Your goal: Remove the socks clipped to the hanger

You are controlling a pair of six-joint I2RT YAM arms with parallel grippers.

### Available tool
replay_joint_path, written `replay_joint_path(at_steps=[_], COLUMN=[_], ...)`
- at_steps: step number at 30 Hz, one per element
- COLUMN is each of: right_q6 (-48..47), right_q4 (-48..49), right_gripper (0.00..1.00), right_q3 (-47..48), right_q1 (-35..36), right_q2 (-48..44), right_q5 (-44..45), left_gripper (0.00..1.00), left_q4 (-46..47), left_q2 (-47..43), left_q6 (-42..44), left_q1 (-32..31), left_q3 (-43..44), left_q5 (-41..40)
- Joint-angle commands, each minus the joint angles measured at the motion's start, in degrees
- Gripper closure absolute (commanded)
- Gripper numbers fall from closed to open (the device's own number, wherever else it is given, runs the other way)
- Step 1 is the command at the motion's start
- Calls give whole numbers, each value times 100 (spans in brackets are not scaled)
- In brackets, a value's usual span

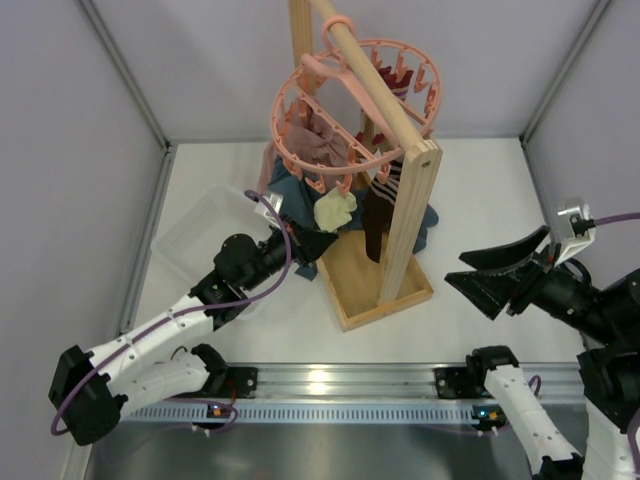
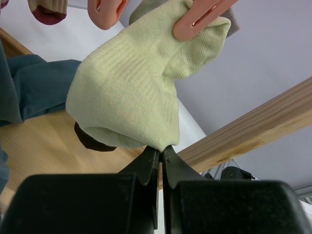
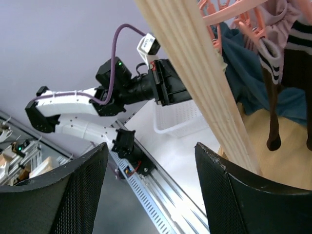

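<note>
Left hand (image 2: 158, 152) pinched shut on the lower tip of the pale cream sock (image 2: 126, 92), which hangs from a peg (image 2: 200, 22) of the salmon-pink hanger (image 1: 277, 115) on the wooden rack (image 1: 408, 215). Right hand (image 1: 458, 272) spread wide, holding nothing, well apart to the right above the desk (image 1: 480, 190).

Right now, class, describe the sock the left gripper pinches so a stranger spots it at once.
On the wooden rack frame hangs a salmon-pink round plastic peg hanger. At its near edge hangs a pale cream knitted sock, tip in the left gripper. Unlike the dark brown sock beside it, it is pale.
</note>
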Motion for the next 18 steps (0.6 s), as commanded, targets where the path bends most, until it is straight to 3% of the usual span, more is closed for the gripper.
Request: replay_joint_path(at_steps=[1, 4, 8, 12, 16, 18], right_q6=[101, -83, -943, -1033, -1138, -1112], right_q4=[-83, 6, -478, -302, -391, -347], right_gripper=[31, 30, 27, 24, 23, 22], right_q3=[162, 13, -31, -540, -1032, -1147], right_q1=[-2, 217, 393, 393, 385, 393], right_q2=[127, 373, 655, 637, 436, 243], right_q5=[-518, -579, 430, 913, 2047, 2119], left_gripper=[100, 100, 100, 100, 100, 100], left_q4=[43, -27, -62, -106, -106, -167], left_q2=[-129, -93, -41, 56, 83, 74], left_q6=[-88, -106, -106, -71, -44, -9], left_q1=[20, 20, 20, 20, 20, 20], left_q3=[136, 154, 189, 224, 189, 189], left_q5=[-20, -11, -46, -55, -28, -37])
